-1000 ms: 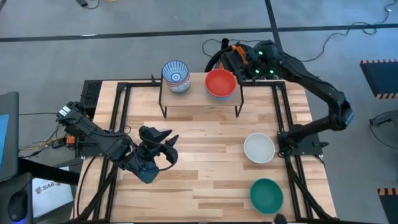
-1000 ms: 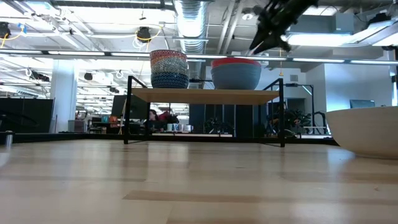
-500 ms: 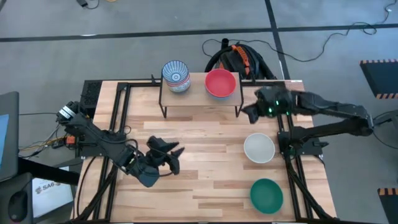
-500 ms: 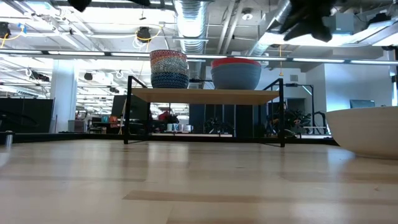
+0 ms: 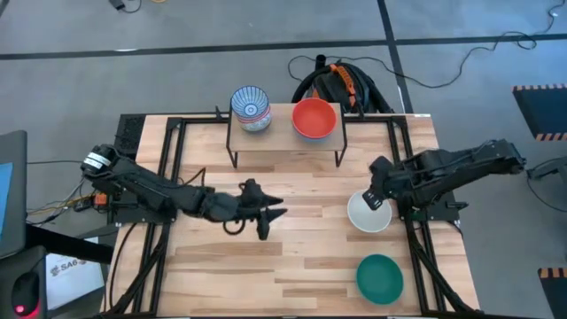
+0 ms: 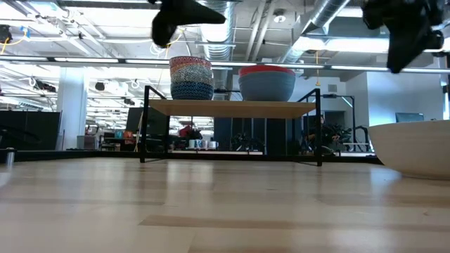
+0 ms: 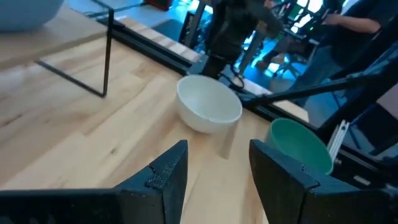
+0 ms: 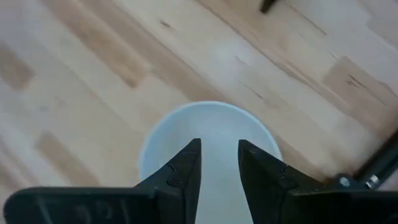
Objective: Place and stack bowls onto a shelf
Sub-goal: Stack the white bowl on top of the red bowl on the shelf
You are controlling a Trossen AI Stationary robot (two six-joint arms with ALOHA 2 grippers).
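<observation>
White bowl (image 5: 368, 212) on table (image 5: 301, 257), now right under right pincer (image 5: 376, 200), swung over from shelf (image 5: 285, 131), fingers parted, nothing held. Left pincer (image 5: 271, 211) empty too, pushed toward table middle.

A black-and-orange object lies on the floor behind the table (image 5: 301, 257).

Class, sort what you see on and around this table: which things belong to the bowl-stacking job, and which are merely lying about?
Belongs to the job:
shelf
patterned bowl stack
red bowl stack
white bowl
teal bowl
right claw, above the white bowl
left claw, over mid-table

Just lying about:
black-and-orange object on the floor
black table frame
</observation>
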